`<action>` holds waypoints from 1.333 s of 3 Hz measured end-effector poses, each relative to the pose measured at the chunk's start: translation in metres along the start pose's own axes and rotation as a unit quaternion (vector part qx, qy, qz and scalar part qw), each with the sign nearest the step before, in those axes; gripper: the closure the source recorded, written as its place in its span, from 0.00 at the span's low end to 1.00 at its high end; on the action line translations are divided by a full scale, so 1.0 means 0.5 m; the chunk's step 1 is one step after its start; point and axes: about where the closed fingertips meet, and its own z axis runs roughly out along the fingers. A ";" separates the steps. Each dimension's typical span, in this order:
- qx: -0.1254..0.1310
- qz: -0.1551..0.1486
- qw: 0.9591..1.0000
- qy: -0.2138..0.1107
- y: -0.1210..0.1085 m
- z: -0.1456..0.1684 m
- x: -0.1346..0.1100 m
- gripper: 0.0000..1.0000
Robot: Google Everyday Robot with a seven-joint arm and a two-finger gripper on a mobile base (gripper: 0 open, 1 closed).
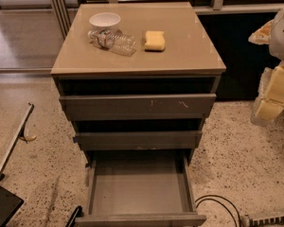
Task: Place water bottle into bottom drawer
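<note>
The water bottle (111, 41) lies on its side on the top of the cabinet (189, 46), in the back left part of that surface. It runs slantwise, with its labelled end toward the left and its clear crinkled body toward the right. That labelled end sits just beside the white bowl (104, 20), right at the bowl's near edge; whether the 2 touch cannot be told. A yellow sponge (154, 40) lies near the bottle's other end, apart from it.

The gripper (272, 100) hangs at the right edge of the view, off the side of the cabinet and higher than its top. It is well apart from the bottle, which lies lower and to the left of it, past the sponge and the cabinet's right edge. The gripper is fully open, and it is not on the bottle.

Of the 3 drawers, the bottom drawer (139, 186) is pulled far out toward the camera, showing its wide grey tray. The middle drawer (138, 140) and the top drawer above it stand only slightly out. A dark cable (217, 201) curls on the speckled floor (241, 150) to the right of the open drawer.
</note>
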 end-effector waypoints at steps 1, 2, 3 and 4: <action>0.000 0.000 1.000 0.000 0.000 0.000 0.000 0.00; 0.009 0.018 0.999 -0.029 -0.019 0.000 -0.015 0.00; 0.031 0.047 0.994 -0.098 -0.090 0.011 -0.081 0.00; 0.055 0.084 0.979 -0.176 -0.162 0.042 -0.179 0.00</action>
